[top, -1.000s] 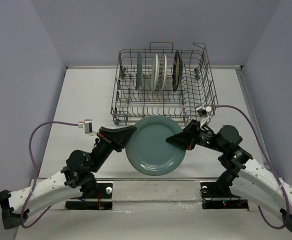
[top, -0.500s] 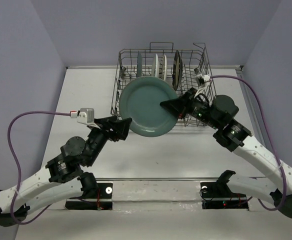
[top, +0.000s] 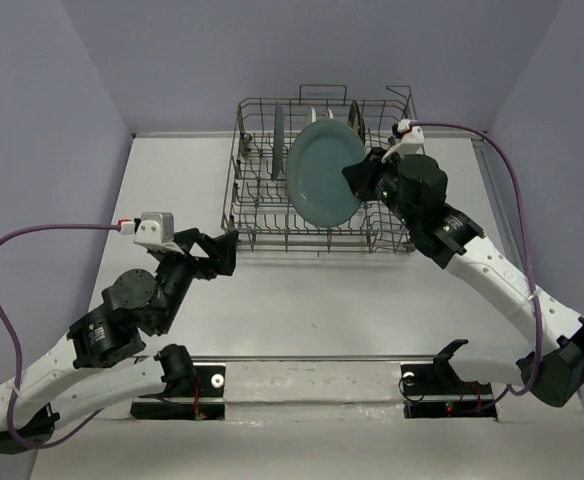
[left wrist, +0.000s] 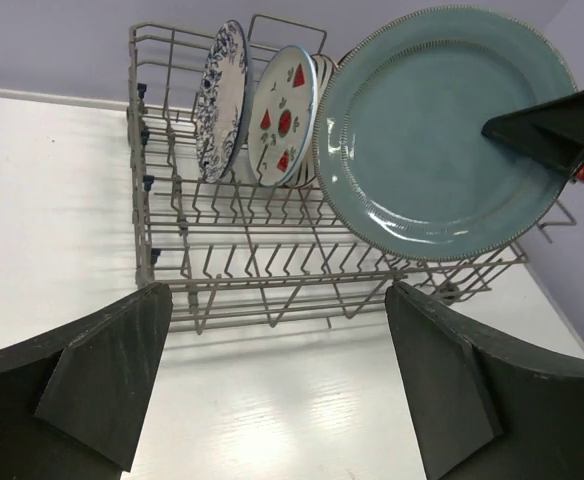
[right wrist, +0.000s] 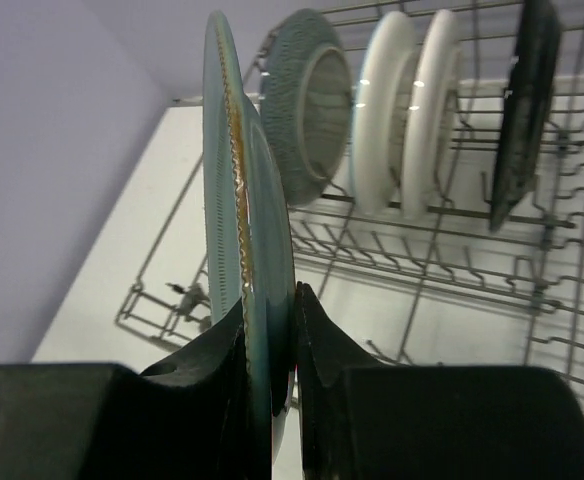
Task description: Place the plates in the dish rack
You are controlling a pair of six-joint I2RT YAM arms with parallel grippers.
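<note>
The plain teal-grey plate (top: 324, 172) (left wrist: 442, 120) is held upright over the near half of the dish rack (top: 392, 215), in front of the standing plates. My right gripper (top: 357, 180) (right wrist: 294, 300) is shut on its right rim, one finger on each face (right wrist: 237, 200). Slotted upright at the back of the rack are the blue floral plate (left wrist: 220, 95), the red fruit plate (left wrist: 282, 115), a striped one (left wrist: 322, 70) mostly hidden, and the dark plate (right wrist: 527, 100). My left gripper (top: 222, 250) (left wrist: 277, 310) is open with nothing in it, high over the table just in front of the rack's front-left corner.
The rack's raised wire sides and front rail (left wrist: 242, 320) stand between my left gripper and the plates. Rows of bare tines (right wrist: 472, 280) lie in front of and to the right of the standing plates. Purple cables loop from both wrists. Walls close the table on three sides.
My left gripper opened, let go of the teal plate and drew back to the left. The right arm carried the plate away from me over the rack and turned it upright.
</note>
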